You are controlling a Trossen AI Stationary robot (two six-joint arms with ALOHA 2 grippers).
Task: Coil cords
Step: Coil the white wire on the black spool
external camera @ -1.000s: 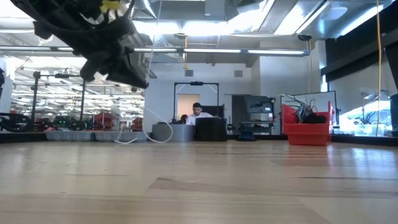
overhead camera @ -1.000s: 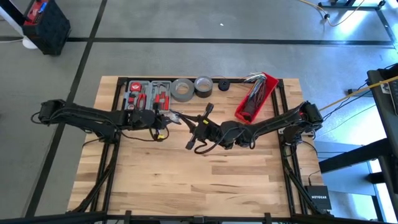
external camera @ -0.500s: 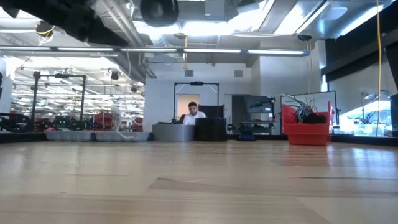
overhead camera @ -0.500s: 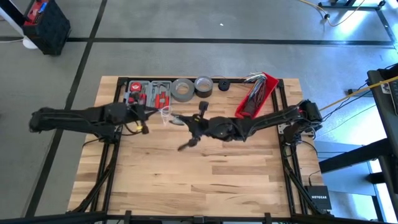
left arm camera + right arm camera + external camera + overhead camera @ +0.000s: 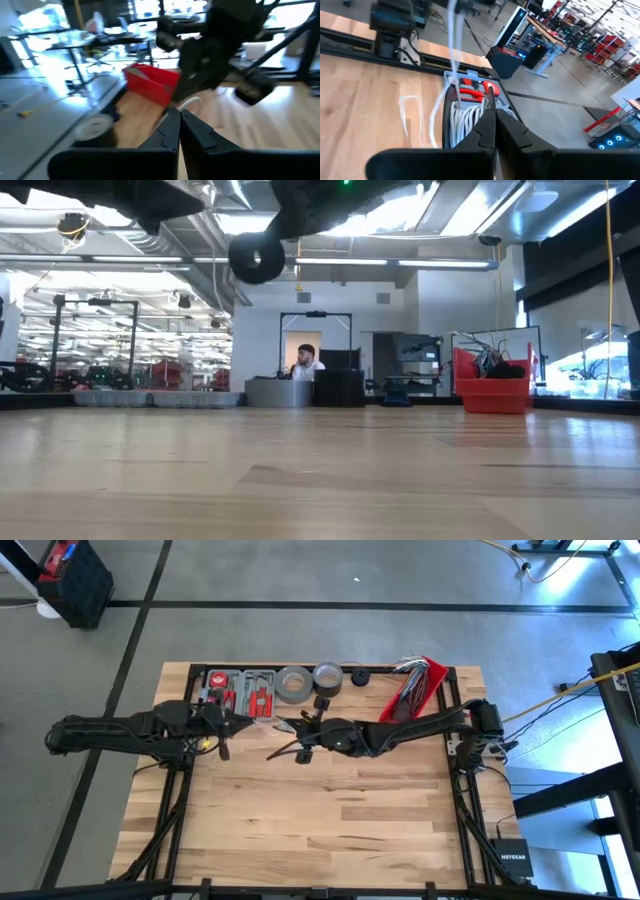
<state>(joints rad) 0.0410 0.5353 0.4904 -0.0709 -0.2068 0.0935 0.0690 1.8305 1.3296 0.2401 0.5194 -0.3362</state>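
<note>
The table (image 5: pixel 300 830) is pale wood planks on a dark frame. Both grippers hang over it just in front of the tray (image 5: pixel 240 690), a grey moulded case holding red-handled tools. The right gripper (image 5: pixel 493 111) has its fingers pressed together. The cord (image 5: pixel 462 117), thin, white and string-like, lies in several long loops along one of those fingers, and one strand rises taut. Whether the loops are pinched is hidden. The left gripper (image 5: pixel 178 114) is closed, with a blurred white loop at its tips. Beside the tray sit grey tape rolls (image 5: pixel 293 684), then an angular red bin (image 5: pixel 412 690) of wires.
</note>
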